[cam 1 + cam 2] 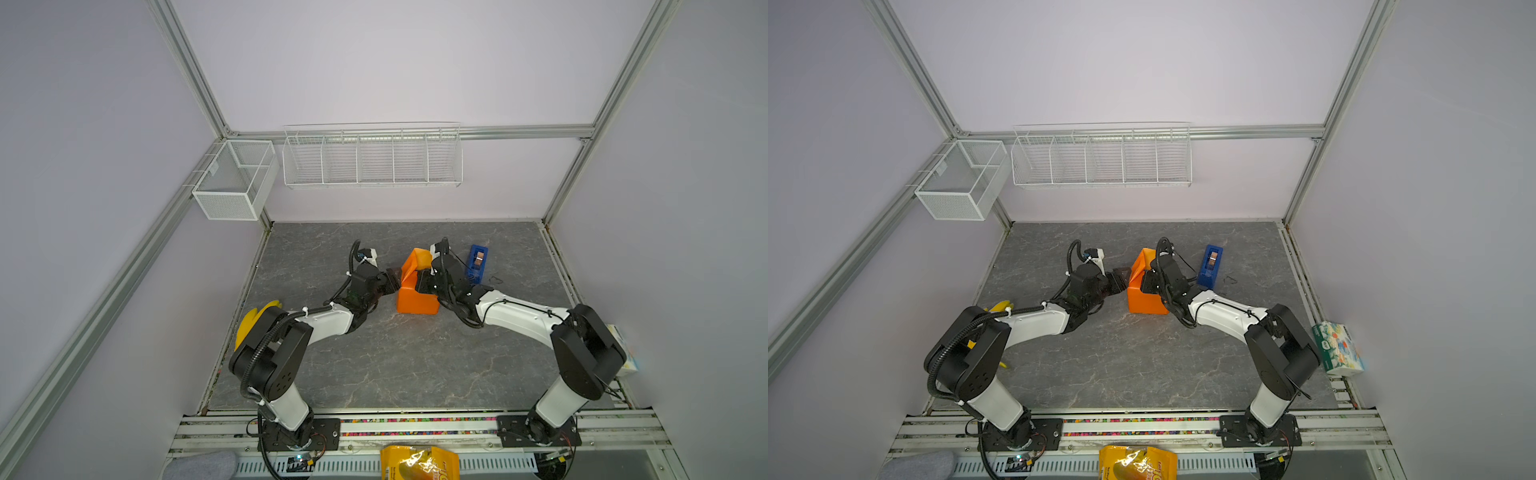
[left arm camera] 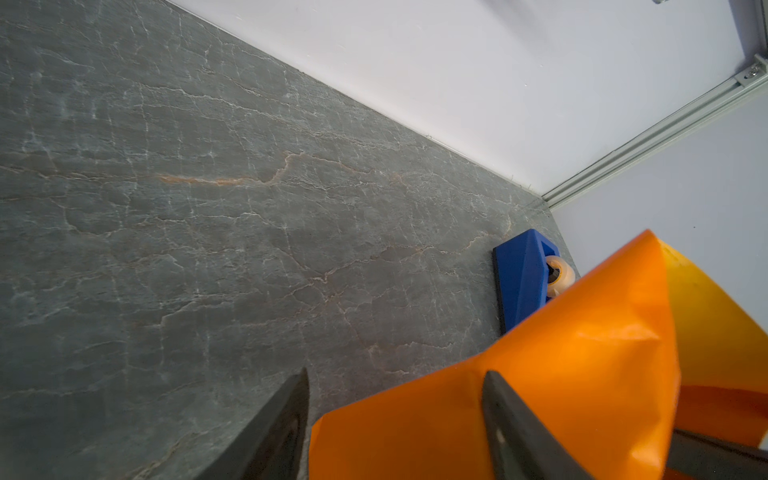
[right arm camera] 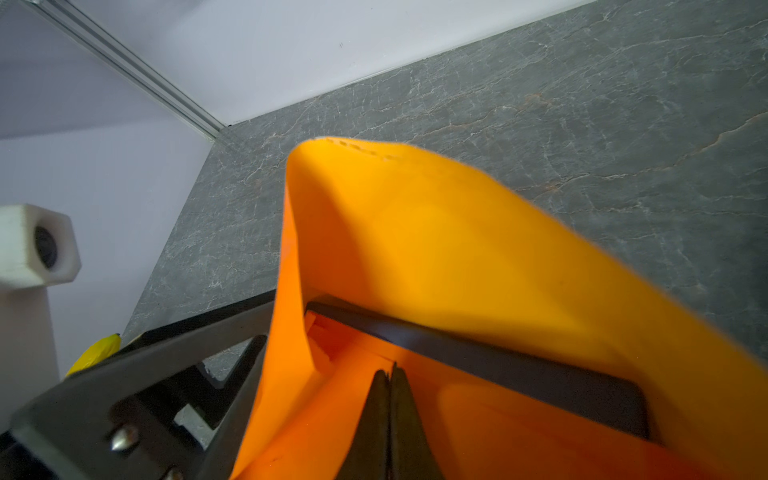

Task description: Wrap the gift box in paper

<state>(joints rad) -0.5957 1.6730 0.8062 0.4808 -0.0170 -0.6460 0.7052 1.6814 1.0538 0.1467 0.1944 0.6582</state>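
Your left gripper (image 1: 395, 281) spread, at left wall of paper (image 1: 415, 301), mid-frame; right gripper (image 3: 390, 372) pressed together, tips down on paper by gift box (image 3: 498, 368) edge. Left nearer upright flap: likely push rightward.

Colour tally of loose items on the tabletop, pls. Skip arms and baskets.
Orange: 1, paper
Dark: 1, gift box
Blue: 1, tape dispenser
Yellow: 1, banana bunch
Total: 4 (tiny dark squiggle beside the dispenser not counted, unclear)

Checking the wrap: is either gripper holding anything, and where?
Nothing is clearly held. The left gripper stands open at the paper edge; right gripper is shut, nothing seen between its tips, by the gift box.
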